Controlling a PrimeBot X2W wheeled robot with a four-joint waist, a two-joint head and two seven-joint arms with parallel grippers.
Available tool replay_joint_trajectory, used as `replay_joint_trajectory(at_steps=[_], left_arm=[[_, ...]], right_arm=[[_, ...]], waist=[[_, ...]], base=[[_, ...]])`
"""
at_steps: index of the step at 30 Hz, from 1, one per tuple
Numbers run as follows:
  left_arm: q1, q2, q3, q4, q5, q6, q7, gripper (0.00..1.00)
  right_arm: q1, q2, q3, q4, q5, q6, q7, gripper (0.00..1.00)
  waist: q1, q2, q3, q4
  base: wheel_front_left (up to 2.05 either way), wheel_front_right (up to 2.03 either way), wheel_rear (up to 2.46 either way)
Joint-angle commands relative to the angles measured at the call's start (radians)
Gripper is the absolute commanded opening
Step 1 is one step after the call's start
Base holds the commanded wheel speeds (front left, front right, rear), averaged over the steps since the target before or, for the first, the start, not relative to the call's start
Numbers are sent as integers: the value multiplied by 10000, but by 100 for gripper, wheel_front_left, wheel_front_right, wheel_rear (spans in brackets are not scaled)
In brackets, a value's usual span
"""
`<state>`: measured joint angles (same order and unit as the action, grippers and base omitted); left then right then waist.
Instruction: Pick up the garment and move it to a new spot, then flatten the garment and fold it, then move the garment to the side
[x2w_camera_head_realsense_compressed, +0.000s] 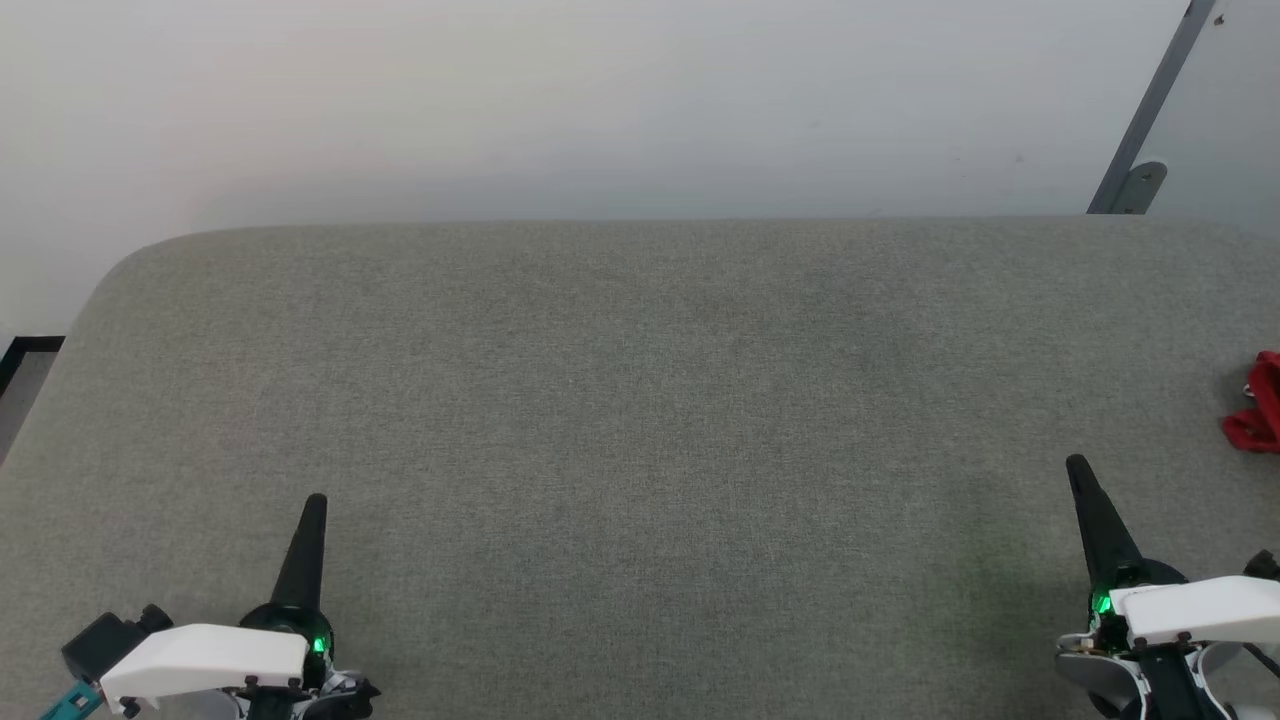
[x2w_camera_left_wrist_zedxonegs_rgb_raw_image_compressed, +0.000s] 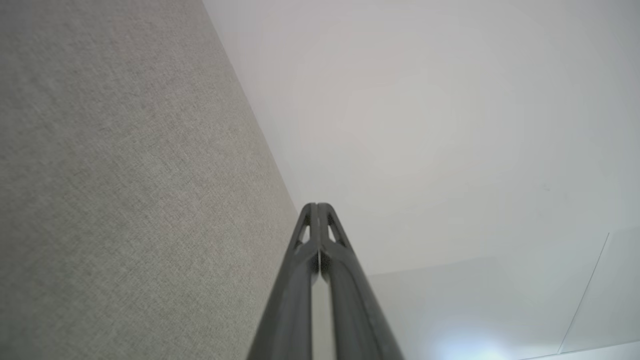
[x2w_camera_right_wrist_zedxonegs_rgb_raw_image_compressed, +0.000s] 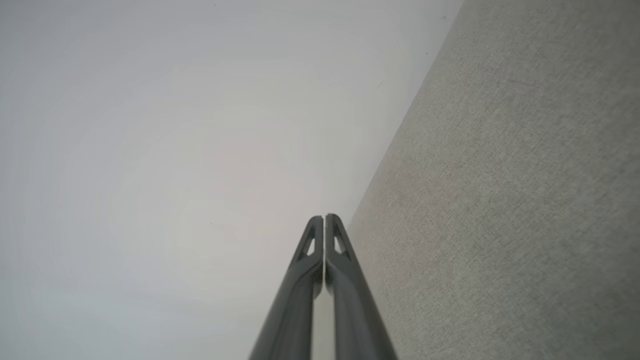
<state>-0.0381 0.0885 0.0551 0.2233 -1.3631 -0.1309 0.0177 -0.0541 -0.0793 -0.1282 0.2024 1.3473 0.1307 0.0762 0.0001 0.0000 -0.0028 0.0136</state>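
Note:
A small part of the red garment (x2w_camera_head_realsense_compressed: 1258, 410) shows at the far right edge of the head view, lying on the grey fabric surface (x2w_camera_head_realsense_compressed: 640, 420); the rest of it is cut off by the frame. My left gripper (x2w_camera_head_realsense_compressed: 314, 502) rests at the lower left, its fingers pressed together and holding nothing. At the lower right my right gripper (x2w_camera_head_realsense_compressed: 1076, 465) is also shut and empty, a short way left of and below the garment. In the wrist views the left gripper (x2w_camera_left_wrist_zedxonegs_rgb_raw_image_compressed: 317, 205) and the right gripper (x2w_camera_right_wrist_zedxonegs_rgb_raw_image_compressed: 323, 217) both show their fingertips touching.
A pale wall (x2w_camera_head_realsense_compressed: 600, 100) runs behind the grey surface. A grey metal post with a bracket (x2w_camera_head_realsense_compressed: 1140, 130) leans at the upper right. The surface's rounded far-left corner (x2w_camera_head_realsense_compressed: 130, 260) drops to a dark floor strip (x2w_camera_head_realsense_compressed: 20, 360).

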Motion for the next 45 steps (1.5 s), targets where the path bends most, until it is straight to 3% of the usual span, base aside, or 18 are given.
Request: replay_joint_trajectory(at_steps=[1, 33, 45], left_arm=[[-243, -10, 65, -17, -200, 3, 68, 0], [-674, -217, 373, 191, -2380, 4, 723, 0], [-768, -265, 435, 220, -2652, 4, 853, 0]], right_arm=[[-215, 13, 29, 2, 210, 1, 38, 0], [-560, 284, 134, 395, 2359, 0, 357, 0], [-573, 308, 145, 452, 2671, 0, 393, 0]], waist=[[0, 0, 2, -4], [-1, 0, 50, -114], [-1, 0, 59, -136]], base=[[0, 0, 0], [0, 0, 0], [0, 0, 0]])
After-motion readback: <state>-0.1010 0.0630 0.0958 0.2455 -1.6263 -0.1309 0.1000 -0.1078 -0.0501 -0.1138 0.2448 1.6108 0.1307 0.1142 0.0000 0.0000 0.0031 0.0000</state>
